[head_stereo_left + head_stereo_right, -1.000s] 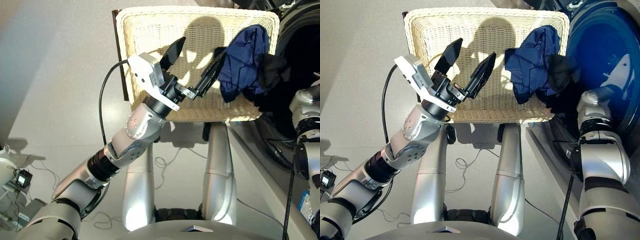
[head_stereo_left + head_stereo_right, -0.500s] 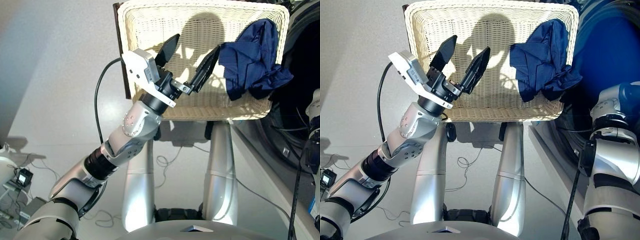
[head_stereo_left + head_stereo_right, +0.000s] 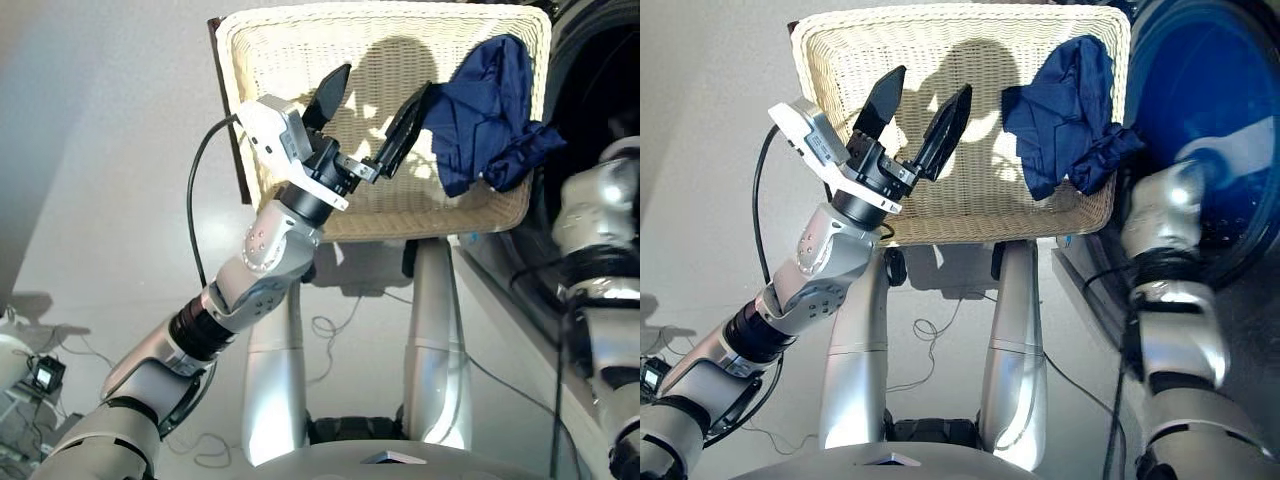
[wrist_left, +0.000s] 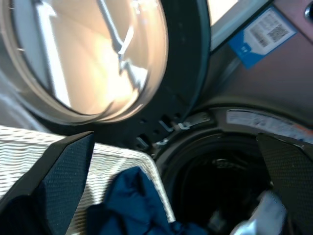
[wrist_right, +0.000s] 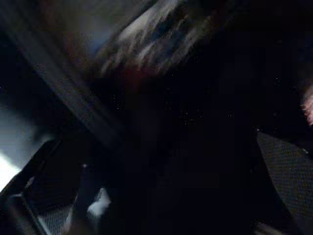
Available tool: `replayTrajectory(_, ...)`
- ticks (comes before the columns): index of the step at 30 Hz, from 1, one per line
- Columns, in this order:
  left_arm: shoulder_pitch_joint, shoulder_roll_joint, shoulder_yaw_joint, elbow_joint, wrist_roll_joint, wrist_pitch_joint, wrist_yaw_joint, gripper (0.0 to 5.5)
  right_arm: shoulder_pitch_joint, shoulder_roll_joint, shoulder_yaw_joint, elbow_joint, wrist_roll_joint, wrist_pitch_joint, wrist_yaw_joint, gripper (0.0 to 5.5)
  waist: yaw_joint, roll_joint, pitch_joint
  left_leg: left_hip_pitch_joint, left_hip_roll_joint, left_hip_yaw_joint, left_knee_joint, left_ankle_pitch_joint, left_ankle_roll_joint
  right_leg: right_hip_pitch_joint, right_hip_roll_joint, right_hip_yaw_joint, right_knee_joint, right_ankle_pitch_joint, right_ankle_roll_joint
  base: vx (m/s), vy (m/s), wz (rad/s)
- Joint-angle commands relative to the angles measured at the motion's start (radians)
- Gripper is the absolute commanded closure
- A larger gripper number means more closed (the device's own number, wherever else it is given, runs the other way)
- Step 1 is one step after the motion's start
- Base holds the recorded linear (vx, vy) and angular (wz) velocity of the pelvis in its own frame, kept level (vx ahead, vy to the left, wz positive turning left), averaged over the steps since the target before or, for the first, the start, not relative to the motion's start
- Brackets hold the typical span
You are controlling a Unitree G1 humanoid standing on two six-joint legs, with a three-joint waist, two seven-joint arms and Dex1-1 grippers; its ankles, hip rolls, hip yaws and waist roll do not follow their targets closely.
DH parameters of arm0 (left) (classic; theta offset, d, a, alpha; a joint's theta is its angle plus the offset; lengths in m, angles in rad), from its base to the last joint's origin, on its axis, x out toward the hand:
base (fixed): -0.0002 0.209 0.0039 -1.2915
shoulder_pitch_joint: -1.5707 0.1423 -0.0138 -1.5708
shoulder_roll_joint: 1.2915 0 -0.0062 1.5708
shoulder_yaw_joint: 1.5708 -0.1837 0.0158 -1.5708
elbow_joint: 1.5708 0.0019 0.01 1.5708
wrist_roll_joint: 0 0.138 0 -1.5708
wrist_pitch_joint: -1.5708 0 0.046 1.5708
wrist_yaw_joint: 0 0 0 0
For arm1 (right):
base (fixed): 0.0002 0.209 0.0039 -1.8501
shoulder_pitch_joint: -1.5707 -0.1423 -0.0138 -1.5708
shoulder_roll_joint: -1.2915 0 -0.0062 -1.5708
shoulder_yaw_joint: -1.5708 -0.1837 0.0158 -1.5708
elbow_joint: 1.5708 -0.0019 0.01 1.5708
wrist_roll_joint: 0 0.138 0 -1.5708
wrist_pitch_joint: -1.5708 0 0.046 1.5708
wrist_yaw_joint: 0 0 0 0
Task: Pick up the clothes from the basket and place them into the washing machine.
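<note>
One garment left: navy blue cloth (image 3: 487, 112) draped over right end of cream woven wicker basket (image 3: 290, 60). Black one gone, probably inside dark grey front-loader washing machine (image 4: 230, 166). Left gripper (image 3: 368, 110) empty, fingers apart. Right gripper blurred, state unclear.

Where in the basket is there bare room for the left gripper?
Bare wicker covers the basket from its left rim to the navy garment. The right side is crowded, the garment draping over the rim. The left gripper hovers, jaws open.
</note>
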Motion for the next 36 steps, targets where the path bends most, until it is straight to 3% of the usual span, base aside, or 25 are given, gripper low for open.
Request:
replayTrajectory(1,0.021,0.002,0.051,-0.08,0.023,-0.027,-0.034,0.0,0.108,0.021,0.044,-0.183,-0.031,-0.033,0.11,0.0,-0.021,-0.009,-0.017,0.03,0.048,-0.022,0.109,-0.111,-0.051,0.031,0.03,-0.021,-0.199,0.189,0.013,0.0,0.0,0.0)
replayTrajectory(8,0.068,0.049,0.074,-0.079,0.054,-0.011,-0.032,0.0,0.255,0.007,0.176,-0.477,-0.097,0.007,0.264,0.0,-0.035,-0.023,-0.017,0.036,0.057,-0.018,0.097,-0.099,-0.053,0.038,0.031,-0.021,-0.212,0.199,0.016,0.0,0.0,0.0)
replayTrajectory(15,0.096,0.069,0.097,-0.076,0.093,-0.01,-0.056,0.0,0.264,-0.1,0.221,-0.582,-0.298,0.054,0.297,0.0,-0.037,-0.031,-0.017,0.051,0.062,-0.019,0.093,-0.097,-0.055,0.052,0.033,-0.025,-0.214,0.199,0.016,0.0,0.0,0.0)
replayTrajectory(22,0.116,0.082,0.09,-0.008,0.164,0.002,-0.056,0.0,0.271,-0.131,0.216,-0.627,-0.35,0.066,0.298,0.0,-0.039,-0.037,-0.017,0.064,0.066,-0.018,0.085,-0.095,-0.056,0.062,0.032,-0.025,-0.218,0.2,0.018,0.0,0.0,0.0)
replayTrajectory(27,0.114,0.063,0.077,-0.014,0.155,-0.003,-0.076,0.0,0.185,-0.149,0.25,-0.532,-0.454,0.103,0.275,0.0,-0.031,-0.03,-0.017,0.064,0.067,-0.02,0.088,-0.096,-0.057,0.064,0.032,-0.027,-0.219,0.199,0.02,0.0,0.0,0.0)
replayTrajectory(36,0.103,-0.006,0.071,-0.051,0.101,-0.003,-0.089,0.0,-0.131,-0.087,0.312,-0.019,-0.455,0.183,0.241,0.0,0.013,-0.005,-0.017,0.054,0.066,-0.026,0.092,-0.095,-0.06,0.058,0.027,-0.034,-0.212,0.201,0.012,0.0,0.0,0.0)
